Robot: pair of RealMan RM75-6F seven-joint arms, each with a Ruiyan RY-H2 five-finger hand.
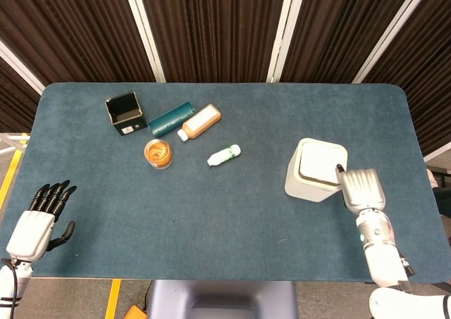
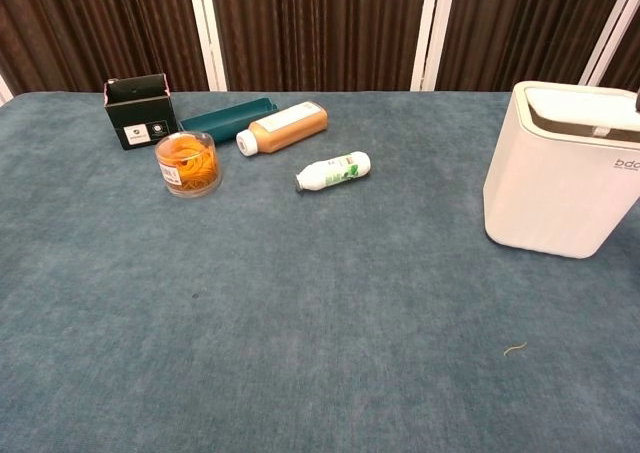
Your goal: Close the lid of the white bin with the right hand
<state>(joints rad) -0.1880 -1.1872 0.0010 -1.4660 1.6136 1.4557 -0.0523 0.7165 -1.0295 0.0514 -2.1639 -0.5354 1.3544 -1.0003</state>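
1. The right hand [image 1: 361, 187] lies flat at the near right edge of the white bin [image 1: 316, 169], fingers straight and together, holding nothing; a dark fingertip touches the bin's rim.
2. The lid [image 2: 583, 108] is nearly shut on the bin, still tilted with a gap at the rim, just ahead and to the left of that hand.
3. The left hand [image 1: 41, 219] hovers off the table's [image 1: 211, 213] near left edge, fingers spread, empty.
4. Far to the right hand's left lie a small white bottle [image 1: 224, 155], an orange bottle [image 1: 200, 122], a jar [image 1: 158, 153] and a black box [image 1: 125, 113].
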